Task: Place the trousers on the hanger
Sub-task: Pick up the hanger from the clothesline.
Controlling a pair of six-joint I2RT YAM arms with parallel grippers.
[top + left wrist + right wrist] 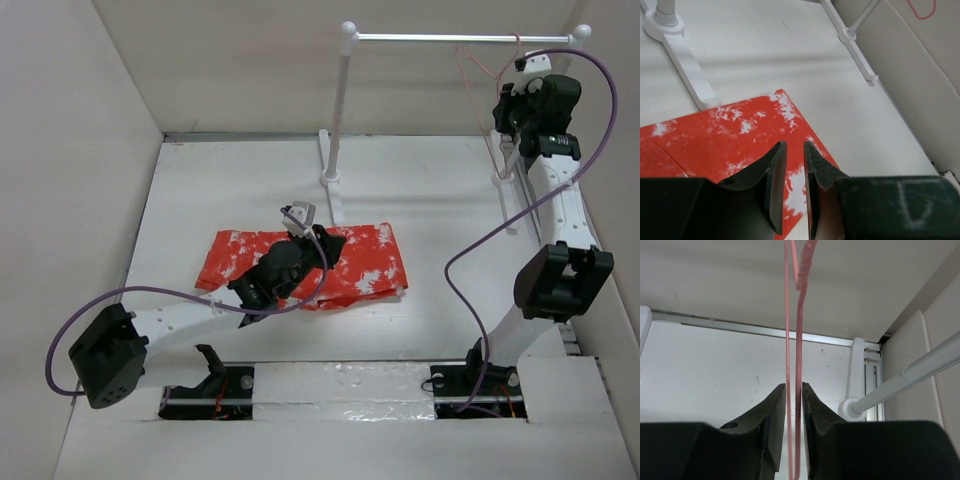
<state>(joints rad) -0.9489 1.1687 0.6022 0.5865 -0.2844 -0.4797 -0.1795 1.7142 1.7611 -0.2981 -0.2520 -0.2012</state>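
At the right end of the rail (pixel 460 39), the right tool (pixel 794 386) grips the hanger (pixel 799 340). Trousers (pixel 365 262) lie unhung before the rail, under the narrowly open, empty left tool (pixel 795 145).

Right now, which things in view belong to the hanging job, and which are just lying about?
Job: trousers; hanger; rail.
Not the job: table.

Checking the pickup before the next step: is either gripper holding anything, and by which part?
The right gripper grips the hanger by one shoulder wire just below the twisted neck. The left gripper, jaws slightly apart over the trousers, holds nothing.
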